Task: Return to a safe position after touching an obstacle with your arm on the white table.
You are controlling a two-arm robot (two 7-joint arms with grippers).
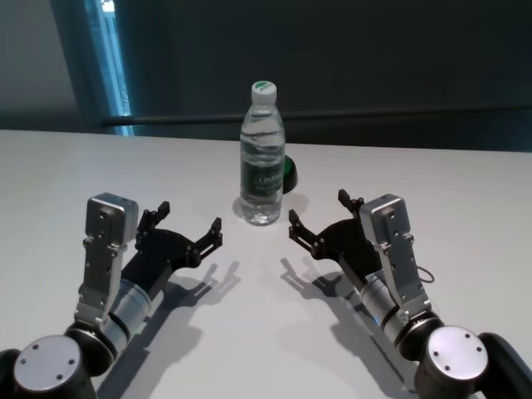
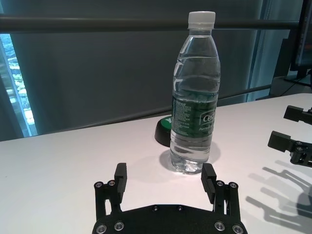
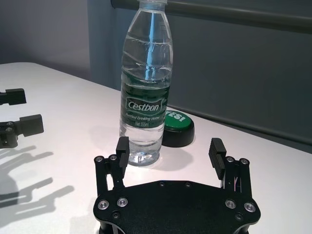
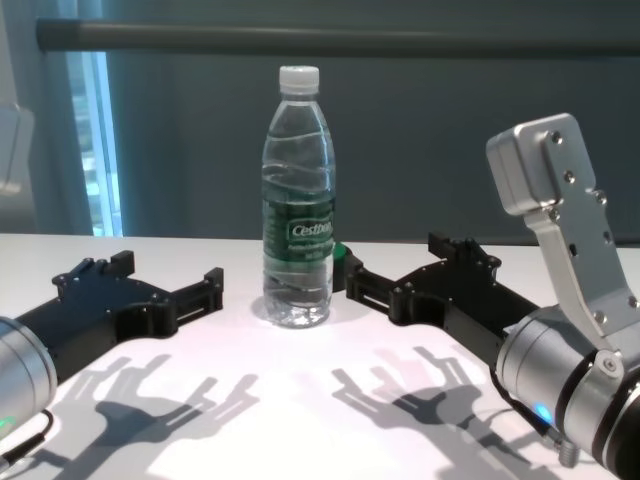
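Head view: I saw the water bottle (image 1: 262,158) standing upright on the white table (image 1: 465,179), toward the far middle, with a dark green button (image 1: 288,174) just behind it on its right side. My left gripper (image 1: 190,222) sat low over the table on the near left of the bottle, fingers spread wide and holding nothing. My right gripper (image 1: 320,214) mirrored it on the near right, also spread wide and empty. Neither touched the bottle; each was near it but apart. Both arms threw shadows on the tabletop.

Left wrist view: the left gripper (image 2: 166,179) had its two fingertips well apart with bare table between them. The bottle (image 2: 195,92) stood just beyond, nearer one fingertip, not between the fingers. I could see the white cap (image 2: 202,18) on and the button (image 2: 163,131) partly hidden behind the base. The right gripper's fingertips (image 2: 292,130) showed at the edge, farther off.

Right wrist view: the right gripper (image 3: 168,152) was wide open and empty. The bottle (image 3: 146,83) stood just past one fingertip, label reading "Cestbon". The button (image 3: 177,127) sat touching or nearly touching the bottle's base; I could not tell which.

Chest view: the bottle (image 4: 297,200) stood upright between the two grippers, left gripper (image 4: 160,275) and right gripper (image 4: 410,265) both pointing inward toward it, clear of it.
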